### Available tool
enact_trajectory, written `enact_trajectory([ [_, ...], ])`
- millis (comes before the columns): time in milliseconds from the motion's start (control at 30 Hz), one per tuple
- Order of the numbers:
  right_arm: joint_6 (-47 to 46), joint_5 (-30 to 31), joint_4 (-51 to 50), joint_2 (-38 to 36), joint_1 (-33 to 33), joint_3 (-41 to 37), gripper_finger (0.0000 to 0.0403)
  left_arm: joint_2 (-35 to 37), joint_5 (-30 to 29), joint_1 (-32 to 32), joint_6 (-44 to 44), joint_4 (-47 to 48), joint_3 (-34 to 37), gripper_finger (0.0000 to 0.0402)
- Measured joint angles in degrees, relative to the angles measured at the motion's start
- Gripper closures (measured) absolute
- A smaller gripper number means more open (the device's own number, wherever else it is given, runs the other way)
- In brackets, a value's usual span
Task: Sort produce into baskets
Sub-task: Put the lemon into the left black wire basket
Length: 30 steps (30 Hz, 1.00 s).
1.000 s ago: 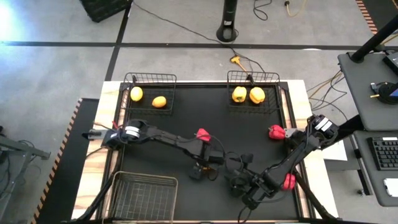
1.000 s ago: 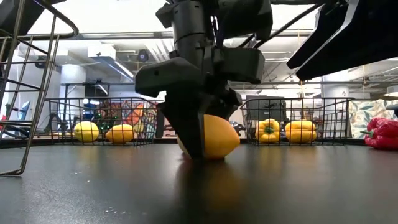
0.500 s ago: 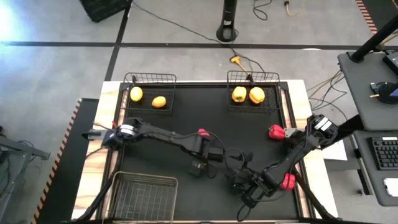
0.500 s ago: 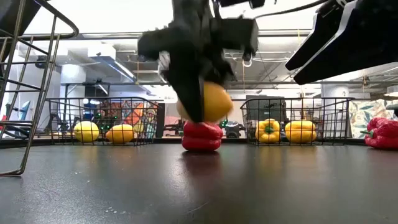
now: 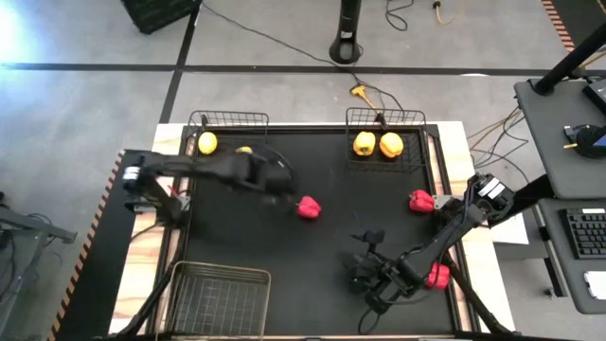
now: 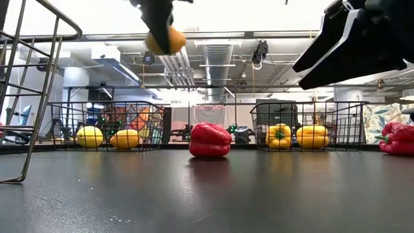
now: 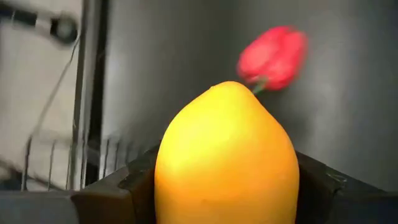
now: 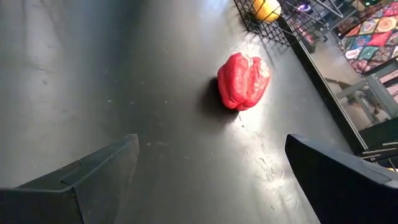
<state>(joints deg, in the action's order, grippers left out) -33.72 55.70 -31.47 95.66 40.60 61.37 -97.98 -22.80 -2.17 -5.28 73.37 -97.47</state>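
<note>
My left gripper point(image 5: 273, 178) is shut on a yellow-orange round fruit point(image 7: 227, 155), high above the table near the far left basket point(image 5: 227, 140); the fruit also shows at the top of the low view point(image 6: 166, 40). That basket holds two more yellow fruits point(image 5: 207, 143). The far right basket point(image 5: 384, 121) holds two yellow peppers point(image 5: 378, 145). A red pepper point(image 5: 308, 207) lies on the mat mid-table. My right gripper point(image 5: 367, 282) is open and empty, low over the near right of the mat, with a red pepper point(image 8: 244, 79) ahead of it. My left gripper pinches the fruit's two opposite sides point(image 7: 169, 180) between its two fingers point(image 7: 121, 190). In the low view the fingers come at it from above. The fruit is lifted clear of the table, its pointed end facing away from the wrist.
Two more red peppers lie at the table's right: one mid-right point(image 5: 420, 201), one near right point(image 5: 437, 276) beside my right arm. An empty wire basket point(image 5: 220, 301) stands at the near left corner.
My left gripper has lifted the yellow fruit off the mat and swung up and toward the table's far left, toward the far left basket. The red pepper that stood behind the fruit now shows whole in the low view.
</note>
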Motion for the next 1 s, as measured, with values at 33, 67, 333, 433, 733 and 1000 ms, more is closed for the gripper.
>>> enact_trajectory([
  [33, 0.0, 0.0, 0.0, 0.0, 0.0, 0.0, 0.0005, 2.0, -0.2, 2.0, -1.3, 0.0, 2.0, 0.0172],
  [67, 0.1, 0.0, 0.0, 0.0, 0.0, -0.1, 0.0005, 3.9, -0.6, 4.1, -2.6, 0.1, 4.1, 0.0172],
  [333, -1.6, -0.2, 0.0, 0.0, 0.1, -1.9, 0.0005, 11.8, -3.7, 28.5, -10.3, -0.2, 15.4, 0.0172],
  [433, -2.9, -0.3, 0.0, 0.0, 0.1, -2.9, 0.0005, 10.8, 2.2, 37.6, -14.2, 0.2, 16.3, 0.0172],
  [733, -4.9, -0.3, 0.0, 0.0, 0.0, -3.6, 0.0005, -0.6, 11.4, 54.0, -13.8, -0.5, 16.0, 0.0171],
  [1000, -5.4, -0.8, 0.0, 0.0, 0.0, -3.6, 0.0005, -7.8, 11.9, 59.3, -13.0, -0.1, 15.0, 0.0171],
])
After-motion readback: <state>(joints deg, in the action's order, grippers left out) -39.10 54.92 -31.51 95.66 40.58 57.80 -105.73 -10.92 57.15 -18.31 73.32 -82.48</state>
